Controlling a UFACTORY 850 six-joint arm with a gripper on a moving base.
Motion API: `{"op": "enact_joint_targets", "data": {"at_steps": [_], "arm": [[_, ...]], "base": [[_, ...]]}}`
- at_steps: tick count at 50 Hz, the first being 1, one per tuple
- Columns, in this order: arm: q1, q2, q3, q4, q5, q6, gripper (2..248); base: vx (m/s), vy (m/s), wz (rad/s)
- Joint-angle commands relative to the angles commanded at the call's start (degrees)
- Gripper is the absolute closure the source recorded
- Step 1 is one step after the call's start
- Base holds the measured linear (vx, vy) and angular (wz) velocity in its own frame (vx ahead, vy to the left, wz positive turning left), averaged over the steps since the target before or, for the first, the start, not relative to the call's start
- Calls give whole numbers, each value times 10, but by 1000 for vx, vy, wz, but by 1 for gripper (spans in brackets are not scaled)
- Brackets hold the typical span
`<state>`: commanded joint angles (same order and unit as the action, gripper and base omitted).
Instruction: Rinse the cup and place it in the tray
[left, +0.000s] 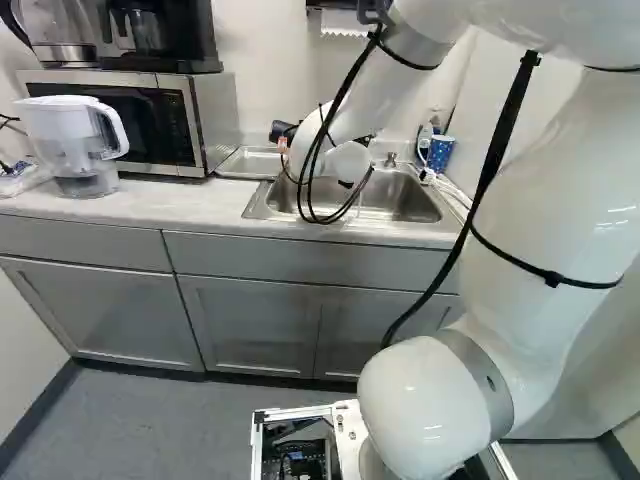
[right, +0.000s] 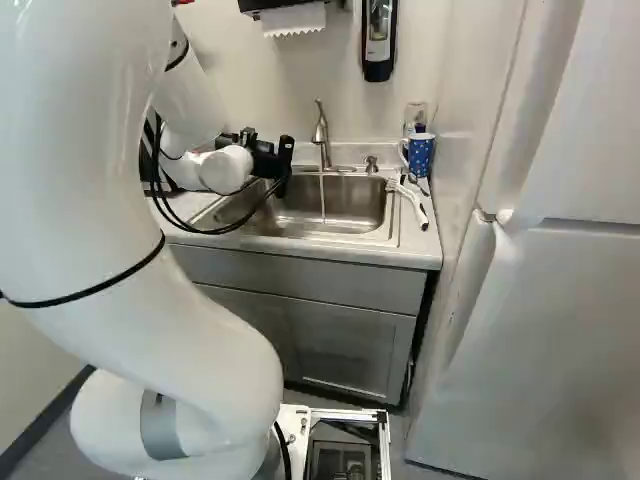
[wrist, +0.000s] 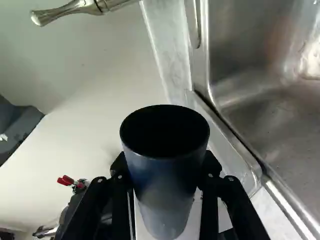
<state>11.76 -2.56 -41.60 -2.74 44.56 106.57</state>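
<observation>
The hand (wrist: 166, 166) grips the cup (wrist: 165, 192), left of the running water (right: 323, 200) in the right base view.

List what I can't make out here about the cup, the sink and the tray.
- Inside of the cup: too dark in the wrist view to tell whether water or dirt is there.
- Pads of the pincer: hidden by the cup in the wrist view.
- Part of the sink: covered by the arm in the left base view.
- Far right end of the tray: behind the arm, left base view.
</observation>
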Motion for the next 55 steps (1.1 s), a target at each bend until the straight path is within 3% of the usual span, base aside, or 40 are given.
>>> {"op": "enact_joint_targets", "data": {"at_steps": [55], "arm": [[0, 0, 0, 0, 0, -331, 125]], "base": [[0, 0, 0]]}}
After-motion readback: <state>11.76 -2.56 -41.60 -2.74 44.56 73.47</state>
